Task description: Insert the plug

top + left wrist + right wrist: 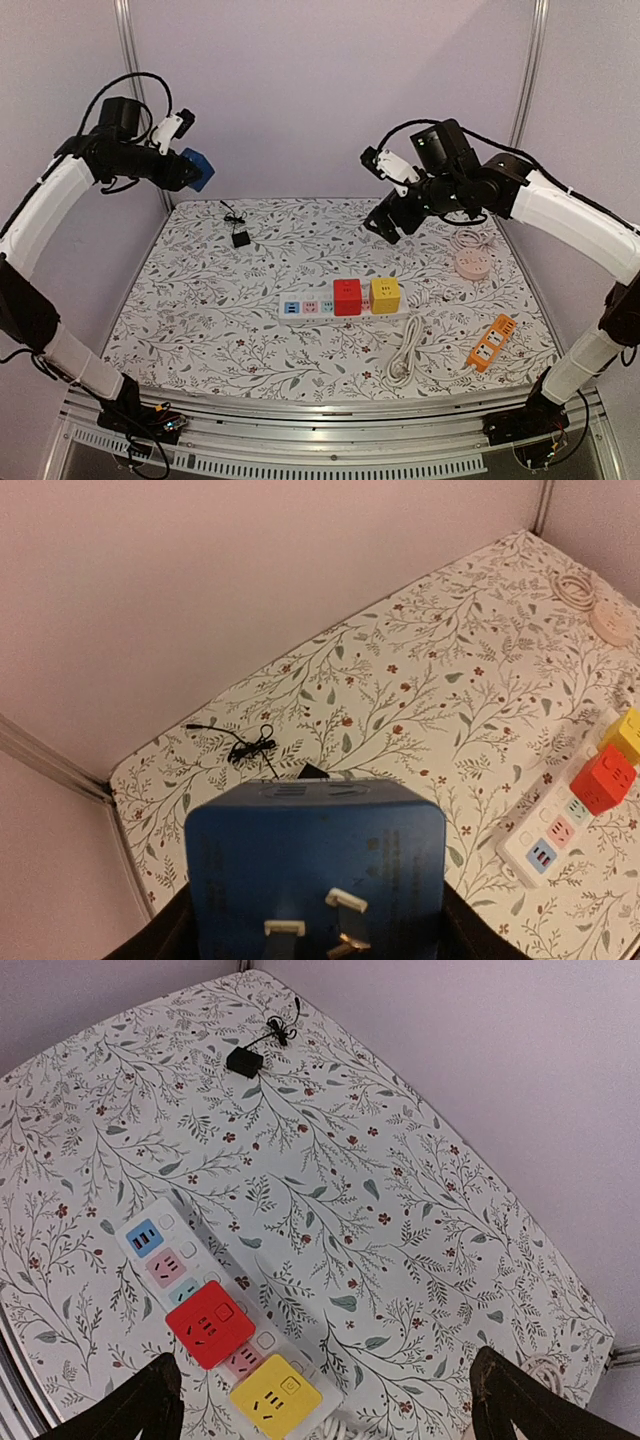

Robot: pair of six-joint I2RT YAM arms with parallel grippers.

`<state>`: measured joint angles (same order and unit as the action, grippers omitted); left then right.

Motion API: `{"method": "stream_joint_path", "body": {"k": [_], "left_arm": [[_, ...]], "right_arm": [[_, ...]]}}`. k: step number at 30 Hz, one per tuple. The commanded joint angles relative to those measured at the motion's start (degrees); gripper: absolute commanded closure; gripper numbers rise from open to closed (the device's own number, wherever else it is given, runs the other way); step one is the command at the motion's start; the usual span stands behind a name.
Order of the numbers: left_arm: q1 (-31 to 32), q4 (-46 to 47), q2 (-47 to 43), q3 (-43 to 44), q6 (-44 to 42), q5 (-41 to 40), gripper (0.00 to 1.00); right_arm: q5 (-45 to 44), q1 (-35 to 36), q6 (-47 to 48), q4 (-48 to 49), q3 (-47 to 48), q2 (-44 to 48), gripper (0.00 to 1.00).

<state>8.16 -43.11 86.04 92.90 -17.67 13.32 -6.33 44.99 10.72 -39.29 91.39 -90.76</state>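
My left gripper is raised high at the back left and is shut on a blue cube plug. In the left wrist view the blue cube plug fills the bottom, its metal prongs facing the camera. A white power strip lies mid-table with a red cube and a yellow cube plugged in; its pastel sockets at the left end are free. The strip also shows in the right wrist view. My right gripper hangs open and empty above the table's back right.
A small black adapter with a thin cord lies at the back left. A pink round socket with a coiled cable sits at the right. An orange power strip and a white cable lie at the front right.
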Motion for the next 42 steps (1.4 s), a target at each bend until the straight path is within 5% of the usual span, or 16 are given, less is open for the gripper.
{"method": "stream_joint_path", "body": {"k": [1,9,15,21,32,42], "left_arm": [[4.76,-13.69,-9.06,4.89,-11.48,9.88,1.0],[30.32,-3.47,-27.37,-1.51,-24.8,-0.74,1.0],[43.02,1.91,-30.71,-5.82,-36.54,-4.85,1.0],[57.93,19.3,-33.07,-17.11,-56.04,-9.8,1.0],[68.77,28.55,-31.82,-22.34,-60.91,-9.57,1.0],[69.53,35.22,-29.24,-24.94,-64.34,-8.24,1.0]], "right_arm": [[4.44,0.77,-0.32,3.62,-2.52,6.1,0.01],[13.19,6.82,1.36,8.88,-2.73,10.63,0.01],[34.82,8.51,-4.98,11.41,1.33,10.16,0.01],[39.66,12.09,-13.41,20.39,2.26,8.75,0.01],[48.08,14.84,-12.54,26.13,1.47,6.31,0.01],[55.14,16.71,-9.73,26.59,1.61,5.25,0.01]]}}
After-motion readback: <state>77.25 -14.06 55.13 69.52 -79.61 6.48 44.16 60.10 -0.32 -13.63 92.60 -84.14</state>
